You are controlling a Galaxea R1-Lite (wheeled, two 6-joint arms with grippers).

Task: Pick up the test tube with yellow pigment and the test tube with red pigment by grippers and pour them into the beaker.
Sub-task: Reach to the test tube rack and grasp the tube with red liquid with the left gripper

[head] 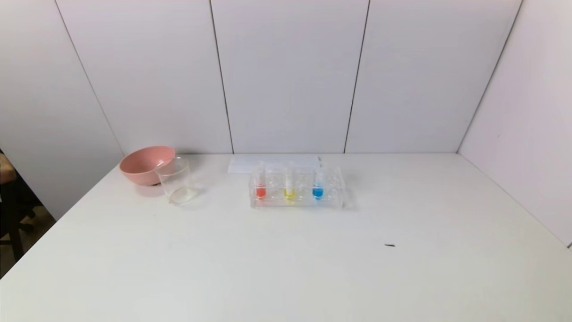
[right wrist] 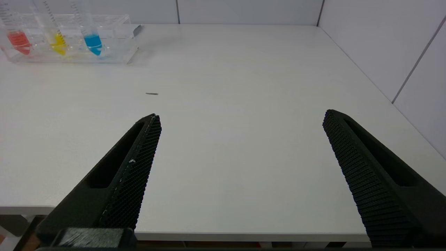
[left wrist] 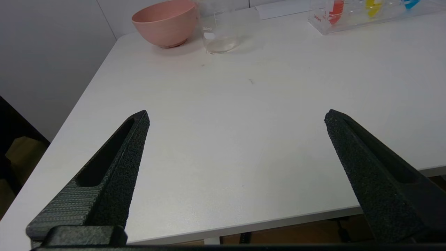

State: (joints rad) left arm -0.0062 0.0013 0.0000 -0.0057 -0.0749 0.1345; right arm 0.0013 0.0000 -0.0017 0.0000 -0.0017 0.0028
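Spread jaws, tubes point(right wrist: 55, 42) well beyond

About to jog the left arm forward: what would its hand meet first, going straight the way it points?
Probably the beaker. The left hand is open over the table's near edge, with bare tabletop ahead; the bowl sits beside the beaker. Depth is unclear.

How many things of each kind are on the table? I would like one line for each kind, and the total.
Test tubes: 3, red, yellow, blue
Tube rack: 1
Beaker: 1
Pink bowl: 1
Paper sheet: 1
Small dark speck: 1
Total: 8
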